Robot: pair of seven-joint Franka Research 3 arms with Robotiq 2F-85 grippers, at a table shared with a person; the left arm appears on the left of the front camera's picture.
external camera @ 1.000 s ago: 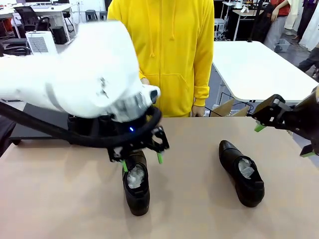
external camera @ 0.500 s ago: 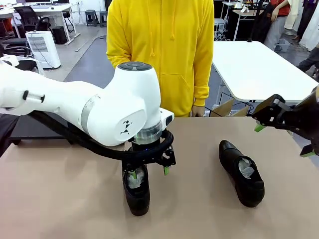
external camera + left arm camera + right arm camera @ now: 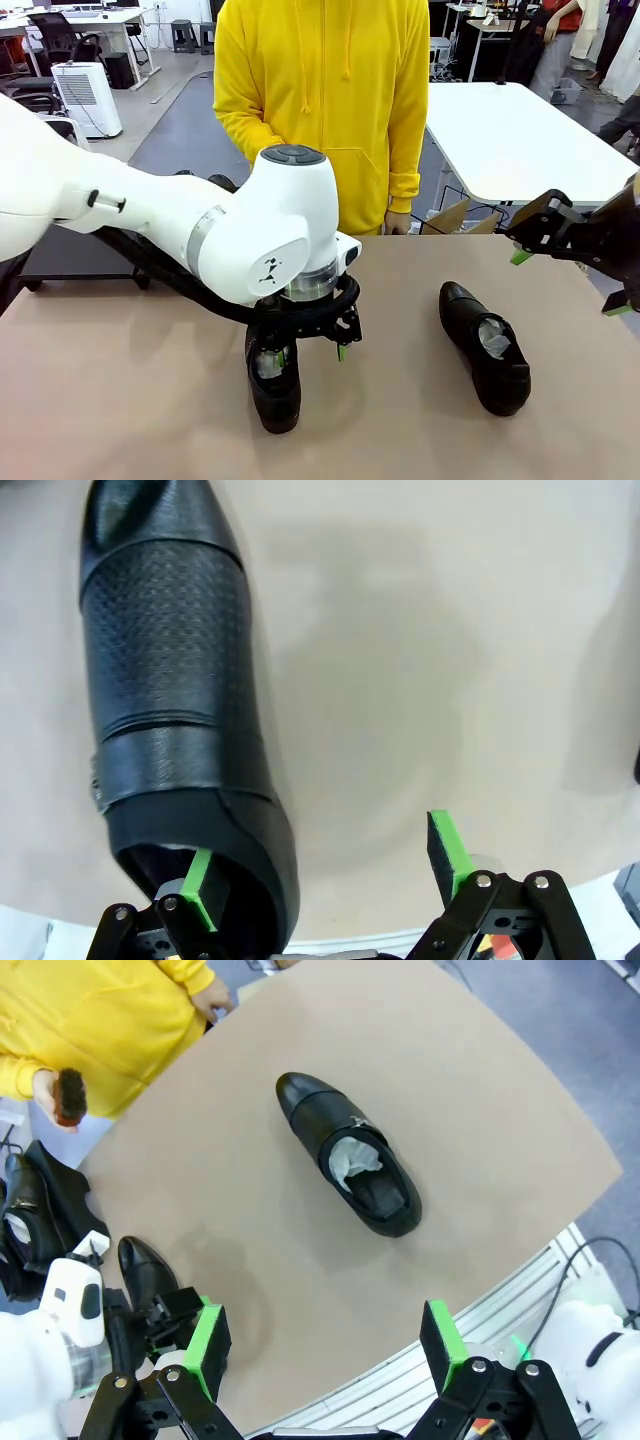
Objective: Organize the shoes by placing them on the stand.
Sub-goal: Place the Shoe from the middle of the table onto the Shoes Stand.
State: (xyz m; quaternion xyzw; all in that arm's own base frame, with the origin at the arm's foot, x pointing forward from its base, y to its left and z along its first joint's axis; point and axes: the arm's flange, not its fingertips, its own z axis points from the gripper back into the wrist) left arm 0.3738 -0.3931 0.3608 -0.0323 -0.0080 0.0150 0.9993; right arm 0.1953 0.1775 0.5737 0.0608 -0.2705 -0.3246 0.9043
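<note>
Left gripper (image 3: 305, 354) is wide open, pointing down at the heel end of the left shoe (image 3: 272, 390). One green pad (image 3: 203, 888) sits inside the shoe's opening and the other hangs outside over bare tabletop (image 3: 400, 430), so the jaws straddle the side wall, not clamped. Right gripper (image 3: 568, 282) is also wide open, holds nothing, and is up high at the table's right side. Left shoe: glossy black, pebbled-grain vamp, smooth pointed toe, white paper crumpled inside. Right shoe (image 3: 487, 348) is the same type with paper inside, lying on the tabletop well apart from the first, toe toward the person. Stand (image 3: 60, 258): flat matte-black, far left behind the left arm, mostly hidden. Right wrist view has a third shoe (image 3: 18, 1215) with paper on a dark surface past the table's edge; can't tell if that's the stand. Tabletop is plain matte beige. Person in yellow hoodie (image 3: 330, 100) at the far side, small brown brush (image 3: 68, 1095) in one hand. Room: white tables, office chairs, grey floor.
</note>
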